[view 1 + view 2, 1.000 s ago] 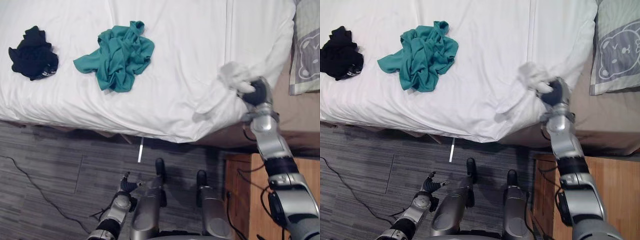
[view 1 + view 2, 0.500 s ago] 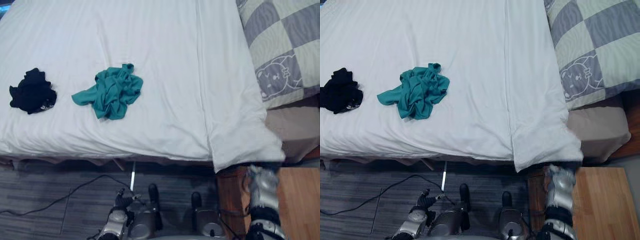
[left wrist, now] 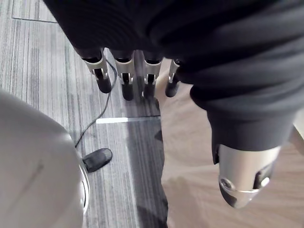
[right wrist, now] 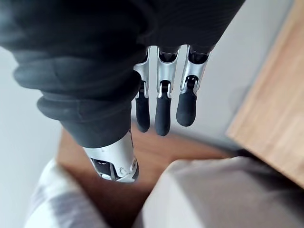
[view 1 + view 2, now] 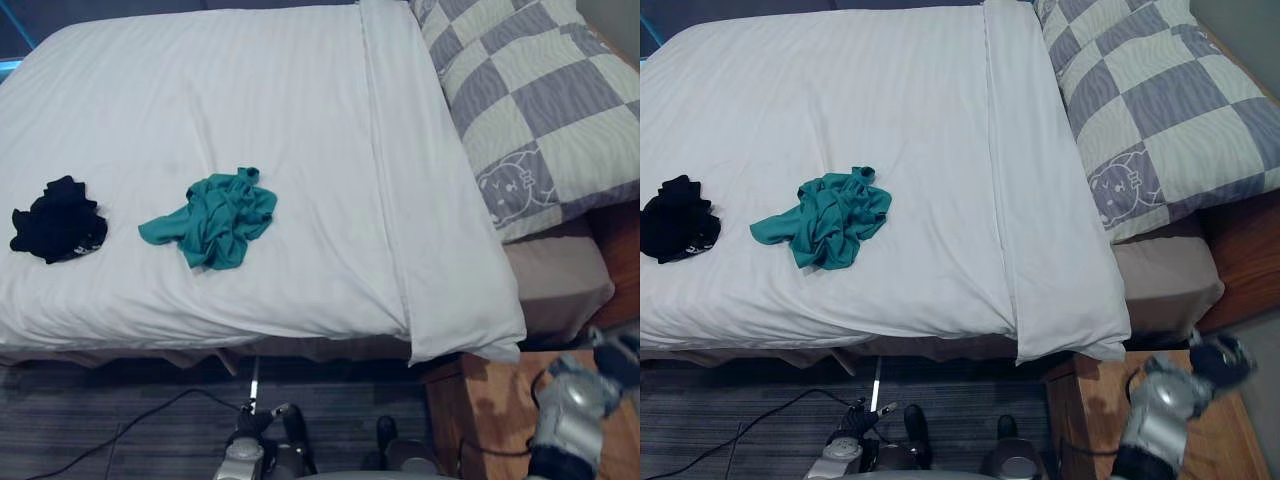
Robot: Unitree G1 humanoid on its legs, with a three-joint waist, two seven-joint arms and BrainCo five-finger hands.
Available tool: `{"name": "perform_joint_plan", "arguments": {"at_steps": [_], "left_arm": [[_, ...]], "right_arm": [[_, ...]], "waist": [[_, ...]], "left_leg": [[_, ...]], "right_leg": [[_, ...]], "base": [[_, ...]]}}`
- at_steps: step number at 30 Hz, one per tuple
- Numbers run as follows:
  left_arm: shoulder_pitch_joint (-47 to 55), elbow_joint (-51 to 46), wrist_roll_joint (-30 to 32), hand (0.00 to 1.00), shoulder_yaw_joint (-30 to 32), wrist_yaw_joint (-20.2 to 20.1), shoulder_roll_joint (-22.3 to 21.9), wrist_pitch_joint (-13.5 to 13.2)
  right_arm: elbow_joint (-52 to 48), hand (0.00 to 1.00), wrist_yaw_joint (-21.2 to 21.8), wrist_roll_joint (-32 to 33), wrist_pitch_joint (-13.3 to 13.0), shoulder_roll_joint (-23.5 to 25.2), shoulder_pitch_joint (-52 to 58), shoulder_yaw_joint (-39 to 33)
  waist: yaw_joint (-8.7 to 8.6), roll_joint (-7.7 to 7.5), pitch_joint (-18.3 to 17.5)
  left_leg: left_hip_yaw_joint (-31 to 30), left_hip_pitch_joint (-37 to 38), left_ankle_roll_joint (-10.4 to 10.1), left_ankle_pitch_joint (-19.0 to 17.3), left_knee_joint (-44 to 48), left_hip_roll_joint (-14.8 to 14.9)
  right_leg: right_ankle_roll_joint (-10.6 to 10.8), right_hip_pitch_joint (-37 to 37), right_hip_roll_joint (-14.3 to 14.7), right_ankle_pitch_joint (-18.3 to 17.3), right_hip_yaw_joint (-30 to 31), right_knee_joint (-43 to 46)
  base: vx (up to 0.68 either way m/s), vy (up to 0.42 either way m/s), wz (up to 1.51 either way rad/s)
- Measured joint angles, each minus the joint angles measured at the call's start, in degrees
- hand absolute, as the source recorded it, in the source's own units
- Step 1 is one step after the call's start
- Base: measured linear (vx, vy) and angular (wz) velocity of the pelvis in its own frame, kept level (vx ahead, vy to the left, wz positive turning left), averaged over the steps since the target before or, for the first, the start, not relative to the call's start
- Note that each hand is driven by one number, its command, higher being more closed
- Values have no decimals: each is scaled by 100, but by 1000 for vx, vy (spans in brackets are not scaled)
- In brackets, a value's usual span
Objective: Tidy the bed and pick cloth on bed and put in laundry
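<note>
Lying crumpled on the white duvet [image 5: 300, 110], toward the bed's near edge, a teal cloth [image 5: 212, 218] is being recorded. A black cloth [image 5: 57, 220] is being recorded on the same duvet, nearer the end away from the pillow, and the two cloths are being kept apart by bare bedding. The head end is being occupied by a grey-and-cream checked pillow [image 5: 530, 110]. Neither cloth is being touched by a hand.

The left hand [image 3: 127, 76] is being held low over the grey striped floor [image 5: 100, 420] in front of the bed, with its fingers straight and relaxed and nothing in them. The right hand [image 4: 161, 95] is being held above the wooden bedside cabinet [image 5: 1090, 400] by the bed's near head-end corner, with its fingers likewise straight and empty.
</note>
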Motion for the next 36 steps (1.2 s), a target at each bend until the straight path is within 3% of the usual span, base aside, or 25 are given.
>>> {"name": "perform_joint_plan", "arguments": {"at_steps": [4,9,18,21,25,26,31,33,34,35,36], "left_arm": [[-47,30,-6,0,-315,-10,176,-75],[-409,-93,-140,0,-543,26,241,-158],[-793,112,-369,0,-928,254,432,-144],[-863,182,-455,0,-917,274,445,-134],[-877,166,-452,0,-813,314,449,-108],[-871,149,-450,0,-733,319,424,-104],[-781,132,-285,0,-512,303,384,-60],[-820,64,-236,0,-387,294,358,-46],[-796,-28,-225,0,-310,290,340,-45],[-737,-79,-222,0,-157,292,330,-44],[-727,-71,-206,0,29,300,338,-6]], "right_arm": [[193,100,276,-334,-71,-861,-1061,816],[485,100,475,-492,-177,-1612,-2576,1693],[2400,100,602,-371,-186,-1707,-2842,2043],[2393,100,624,-332,-396,-1608,-2680,2014],[2139,100,739,-307,-653,-910,-2127,1561],[2010,0,772,-306,-688,-699,-1830,1466],[2533,0,1079,-191,-756,-3,-728,1068],[3343,0,1239,-135,-466,139,-415,842],[3892,0,1342,-131,-250,205,-201,760],[4270,0,1435,-131,-70,328,87,728],[4543,0,1593,-148,80,450,574,696]], "waist": [[-1,91,185],[102,402,975],[307,606,1259],[273,549,1298],[149,410,1386],[129,351,1409],[-12,92,1334],[-23,27,1352],[-17,33,1362],[-43,67,1359],[-111,49,1346]], "left_leg": [[-269,-184,79,138,3,-26],[-450,-543,107,311,39,-63],[-553,-1165,200,486,46,-284],[-519,-1136,193,477,44,-282],[-498,-887,154,448,38,-242],[-439,-746,129,405,36,-220],[-290,-467,147,178,119,-189],[-80,-740,152,-227,926,-135],[431,-888,186,-632,1578,75],[1168,-962,270,-1135,2400,469],[1750,-962,514,-1580,3470,966]], "right_leg": [[-8,-86,-6,6,-147,43],[2,-606,-18,-66,-241,543],[12,-1675,-223,-496,-229,1615],[30,-1698,-216,-542,-178,1641],[30,-1359,-161,-562,-189,1438],[19,-1160,-139,-545,-187,1283],[37,-680,-179,-463,-186,881],[47,-565,-304,-468,-255,905],[59,-440,-364,-480,-277,912],[52,-273,-376,-490,-279,903],[163,-36,-542,-584,-260,909]], "base": [[-9,9,26],[-75,13,16],[-1,-35,10],[38,-62,-7],[51,-72,-3],[52,-33,-8],[117,-17,-7],[103,15,4],[77,58,-5],[81,111,-25],[94,140,-24]]}}
